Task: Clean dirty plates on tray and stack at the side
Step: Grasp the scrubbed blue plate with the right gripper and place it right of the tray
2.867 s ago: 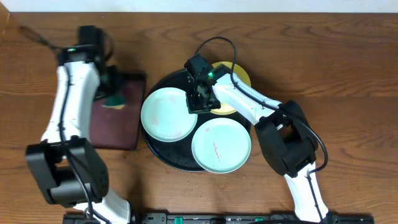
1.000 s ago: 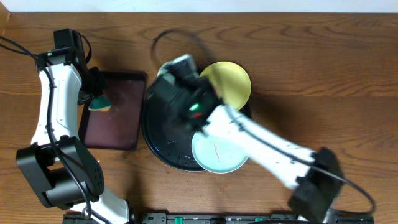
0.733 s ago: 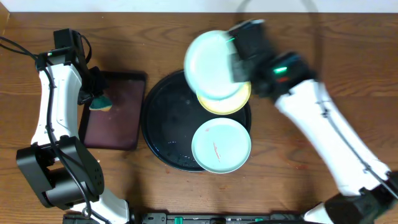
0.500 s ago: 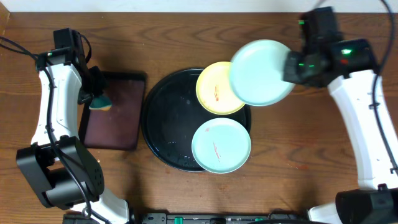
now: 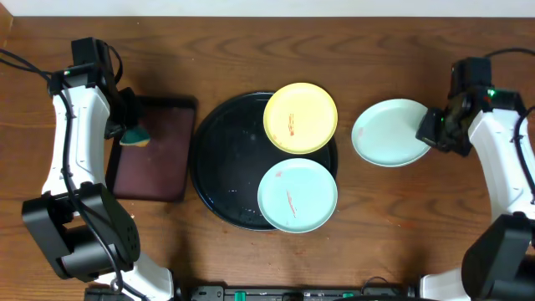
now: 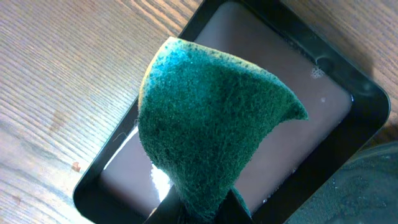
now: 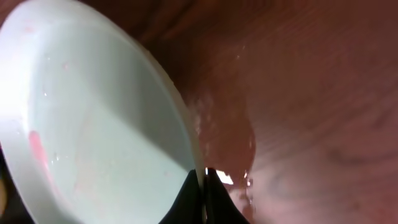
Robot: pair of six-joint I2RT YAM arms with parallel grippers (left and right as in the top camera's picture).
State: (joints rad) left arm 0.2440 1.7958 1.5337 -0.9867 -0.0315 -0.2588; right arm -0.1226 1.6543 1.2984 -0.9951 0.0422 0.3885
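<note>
Pale aqua round plastic plate (image 5: 389, 132) right of glossy black round tray (image 5: 219, 159), over wood-grain bench (image 5: 401, 50) | right fingers (image 7: 217, 202) clamped on its rim | left fingers (image 6: 239, 211) clamped on green sponge (image 6: 211, 124) | risk: thin rim pinch may slip, plate drops.

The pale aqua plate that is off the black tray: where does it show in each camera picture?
Overhead: aqua plate right of the black tray, over the tabletop.
Left wrist: not in it.
Right wrist: fills the left half.
Shared landmark: the right pincer pinching its rim.
</note>
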